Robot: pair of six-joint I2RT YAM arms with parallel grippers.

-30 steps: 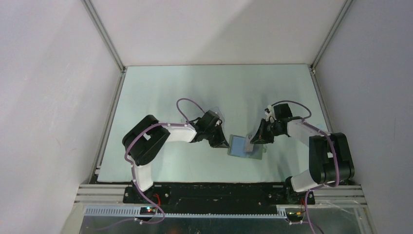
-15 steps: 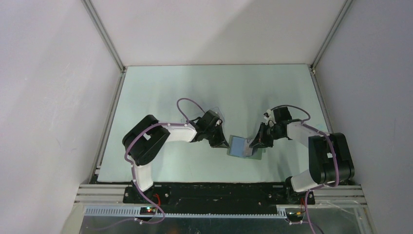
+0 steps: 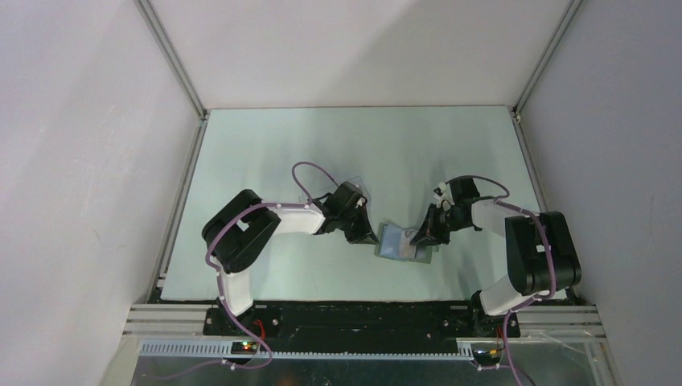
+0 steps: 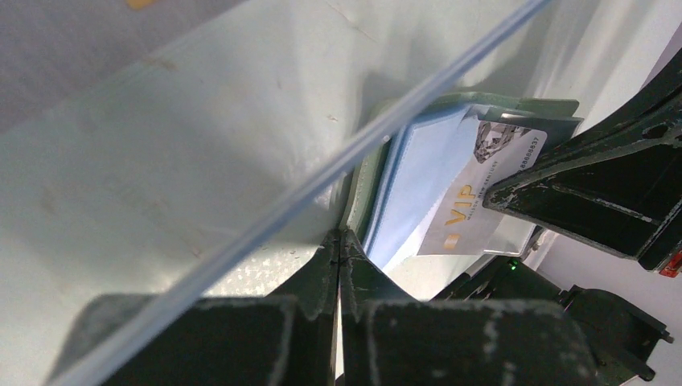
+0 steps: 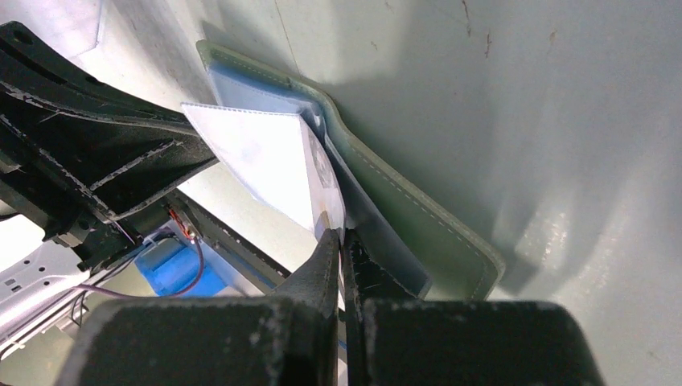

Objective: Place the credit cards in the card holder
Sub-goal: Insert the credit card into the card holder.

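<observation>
right gripper (image 5: 342, 241): The jaws are seen pressed together on the near edge of a card (image 5: 269, 165); nothing else is held. In the top view the right gripper (image 3: 420, 239) is set at the right side of the open holder.
card: It is held tilted, its far end lying over the light-blue inside of the holder (image 5: 418, 233), just ahead of the fingertips. In the left wrist view the card (image 4: 482, 201) is shown printed side up, with gold "VIP" lettering. Whether its leading edge is already in a pocket cannot be told.
holder: It is laid open on the table (image 3: 322, 145), directly under and ahead of the right gripper, between the two grippers.
left gripper (image 4: 339, 245): The jaws are seen fully closed, tips touching, at the holder's (image 4: 418, 169) left edge, opposite the right gripper. Whether that edge is pinched or only pressed on cannot be told. In the top view the left gripper (image 3: 371, 238) is placed just beside the holder (image 3: 400, 241).
clear case (image 4: 322, 161): Its edge is seen as a pale band across the left wrist view, in front of the left gripper.
step in hand: Judged to be the feeding of the card into a holder pocket.
how it is done well: The card should be kept low and nearly flat to the blue lining, its leading edge lined up square with the pocket mouth, and slid in slowly. The holder should be kept pinned by the left gripper so it is not pushed along.
risk: The card may be bent, or may ride over the pocket instead of entering.
</observation>
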